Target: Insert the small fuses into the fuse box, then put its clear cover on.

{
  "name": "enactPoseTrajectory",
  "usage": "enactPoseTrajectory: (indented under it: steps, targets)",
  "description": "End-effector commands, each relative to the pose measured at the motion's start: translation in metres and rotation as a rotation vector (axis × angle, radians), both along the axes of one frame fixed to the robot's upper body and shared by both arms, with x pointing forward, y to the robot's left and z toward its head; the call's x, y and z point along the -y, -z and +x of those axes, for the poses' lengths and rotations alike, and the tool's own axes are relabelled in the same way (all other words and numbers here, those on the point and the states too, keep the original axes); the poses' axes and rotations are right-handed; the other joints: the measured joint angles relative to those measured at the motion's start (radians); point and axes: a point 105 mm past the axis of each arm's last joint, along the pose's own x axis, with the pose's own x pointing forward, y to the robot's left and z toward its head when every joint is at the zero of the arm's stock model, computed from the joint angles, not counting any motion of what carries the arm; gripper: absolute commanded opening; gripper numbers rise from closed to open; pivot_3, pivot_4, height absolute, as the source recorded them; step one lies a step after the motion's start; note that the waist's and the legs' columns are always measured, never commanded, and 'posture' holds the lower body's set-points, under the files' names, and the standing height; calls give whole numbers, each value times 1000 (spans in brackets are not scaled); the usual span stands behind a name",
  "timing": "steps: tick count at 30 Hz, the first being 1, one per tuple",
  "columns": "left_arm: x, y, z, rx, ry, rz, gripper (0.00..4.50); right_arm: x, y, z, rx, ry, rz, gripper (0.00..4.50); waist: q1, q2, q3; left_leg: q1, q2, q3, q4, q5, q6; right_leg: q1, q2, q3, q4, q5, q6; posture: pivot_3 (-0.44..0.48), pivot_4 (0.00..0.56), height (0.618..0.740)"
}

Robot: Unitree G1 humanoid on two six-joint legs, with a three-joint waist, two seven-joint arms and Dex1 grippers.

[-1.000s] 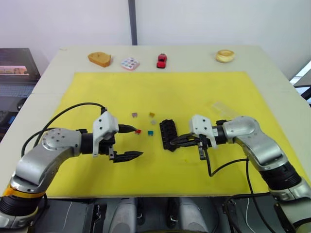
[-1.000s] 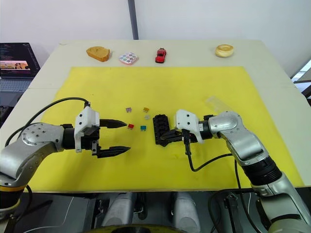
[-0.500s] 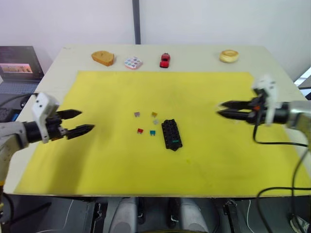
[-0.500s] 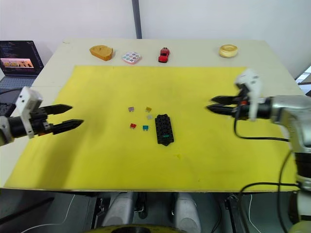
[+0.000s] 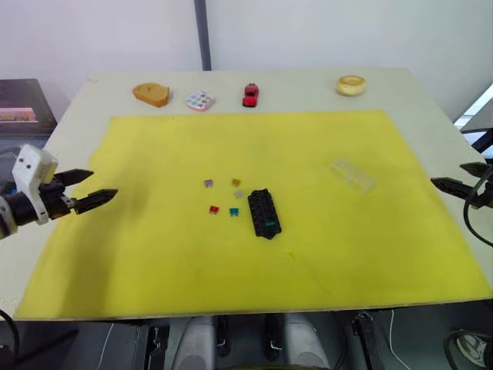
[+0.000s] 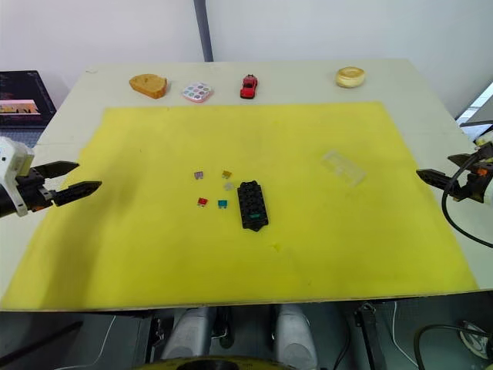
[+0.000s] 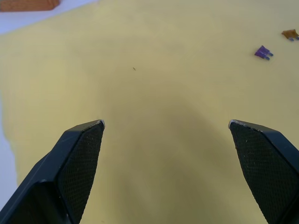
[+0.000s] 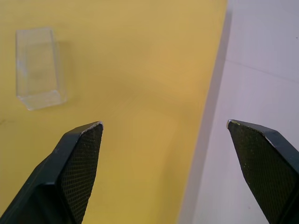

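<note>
The black fuse box (image 5: 264, 213) lies in the middle of the yellow mat (image 5: 154, 254), with a green fuse (image 5: 269, 225) seated in a slot near its close end. Loose small fuses lie just left of it: purple (image 5: 208, 183), tan (image 5: 236, 183), grey (image 5: 239, 194), red (image 5: 214, 209) and teal (image 5: 233, 211). The clear cover (image 5: 353, 174) lies on the mat to the right, also seen in the right wrist view (image 8: 38, 67). My left gripper (image 5: 104, 183) hovers open at the mat's left edge. My right gripper (image 5: 448, 175) is open and empty at the right edge.
Along the table's far edge stand a wooden block (image 5: 151, 93), a pastel-dotted palette (image 5: 199, 100), a red toy car (image 5: 250, 94) and a round pale ring (image 5: 351, 85). A laptop (image 5: 19, 108) sits off the table to the left.
Both arms have drawn back from the middle to the mat's sides. The right gripper, shut beside the fuse box a second ago, has opened. The fuse box stays on the mat.
</note>
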Motion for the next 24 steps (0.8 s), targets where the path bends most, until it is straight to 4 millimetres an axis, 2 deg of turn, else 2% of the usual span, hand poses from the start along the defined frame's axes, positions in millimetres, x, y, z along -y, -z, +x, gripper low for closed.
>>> enactPoseTrajectory:
  steps: [1,4,6,9,10,12,14,17,19,24]
  targets:
    - [-1,4,0,-1,13,40,4500,-5,-8,6,37,-17,-36,4479,1,0,0,0,0,1,0,0,0,0,0,0,0,0,0,0,150,740]
    - [5,7,-1,-24,47,39,4500,-19,-15,11,59,-76,-12,4479,2,0,0,0,0,1,0,0,0,0,0,0,0,0,0,0,150,740]
    - [18,1,-1,-32,98,8,4500,-38,-23,15,67,-152,4,4479,4,0,0,0,0,2,1,0,0,0,0,0,0,0,0,0,150,740]
    - [51,-5,7,-28,175,-25,4500,-95,-48,22,107,-350,68,4479,6,0,0,0,0,1,1,0,0,0,0,1,1,0,0,0,150,740]
    - [58,-3,8,-34,186,-26,4500,-107,-53,23,114,-386,88,4479,5,0,0,0,0,1,2,0,0,0,0,1,1,0,0,0,150,740]
    - [92,8,2,-93,293,-89,4500,-163,-54,20,106,-569,119,4479,6,0,0,0,0,1,1,0,0,0,0,1,2,0,0,0,150,740]
    - [123,12,-3,-127,378,-163,4500,-206,-45,9,75,-722,73,4479,6,0,0,0,1,1,1,1,-1,0,0,1,2,0,0,0,150,740]
    - [149,21,-14,-178,469,-188,4500,-248,-46,-10,63,-869,94,4479,9,-1,0,-2,1,1,2,1,-1,0,1,1,2,0,0,0,150,740]
    - [163,36,-20,-220,519,-178,4500,-272,-46,-25,46,-963,96,4479,10,-1,0,-1,0,1,3,1,-1,0,0,1,3,0,1,0,150,740]
    - [172,54,-21,-297,529,-219,4500,-306,-33,-58,-19,-1107,67,4479,12,-1,0,0,0,0,4,-2,3,1,0,0,3,0,0,0,150,740]
